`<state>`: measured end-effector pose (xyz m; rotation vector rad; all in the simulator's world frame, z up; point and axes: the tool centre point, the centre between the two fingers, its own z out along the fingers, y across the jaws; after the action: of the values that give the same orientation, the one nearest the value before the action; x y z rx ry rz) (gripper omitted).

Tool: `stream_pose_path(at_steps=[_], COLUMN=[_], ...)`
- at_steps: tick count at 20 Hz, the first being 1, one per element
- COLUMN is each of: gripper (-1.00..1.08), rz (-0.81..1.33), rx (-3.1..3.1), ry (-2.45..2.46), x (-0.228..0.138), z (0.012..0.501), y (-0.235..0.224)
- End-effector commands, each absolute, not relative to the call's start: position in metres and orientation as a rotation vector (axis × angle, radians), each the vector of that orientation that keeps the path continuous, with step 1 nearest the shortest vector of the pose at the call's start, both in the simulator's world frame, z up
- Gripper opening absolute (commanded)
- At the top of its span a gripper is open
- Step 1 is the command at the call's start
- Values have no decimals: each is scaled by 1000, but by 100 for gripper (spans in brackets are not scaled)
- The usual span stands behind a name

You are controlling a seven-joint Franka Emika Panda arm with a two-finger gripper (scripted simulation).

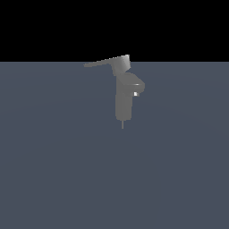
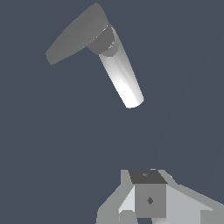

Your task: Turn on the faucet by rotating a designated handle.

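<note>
The matte grey faucet point(image 1: 123, 105) stands upright in the middle of the exterior view, with a stubby spout point(image 1: 137, 86) toward that view's right and a thin pin under the column. Its handle point(image 1: 103, 62), a long flat lever, projects from the blocky cap toward the exterior view's left. The wrist view shows the faucet's bright rounded body point(image 2: 123, 78) and the flat handle point(image 2: 76, 33) reaching out from the dark cap. My gripper point(image 2: 146, 176) appears only in the wrist view, well short of the faucet and touching nothing. Its fingers sit together as one block with no gap.
A flat blue-grey floor point(image 1: 53, 170) runs all around the faucet, up to a black band at the back of the exterior view. No other objects are in view. The arm is not in the exterior view.
</note>
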<state>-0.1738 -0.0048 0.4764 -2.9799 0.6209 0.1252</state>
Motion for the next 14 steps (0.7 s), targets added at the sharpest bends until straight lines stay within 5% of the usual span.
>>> stream_pose_path(at_steps=[1, 14], gripper=[-100, -100], rz=[151, 271], rx=[-2950, -2793], ry=[714, 1203], x=[-156, -63], z=[472, 434], y=[-2, 15])
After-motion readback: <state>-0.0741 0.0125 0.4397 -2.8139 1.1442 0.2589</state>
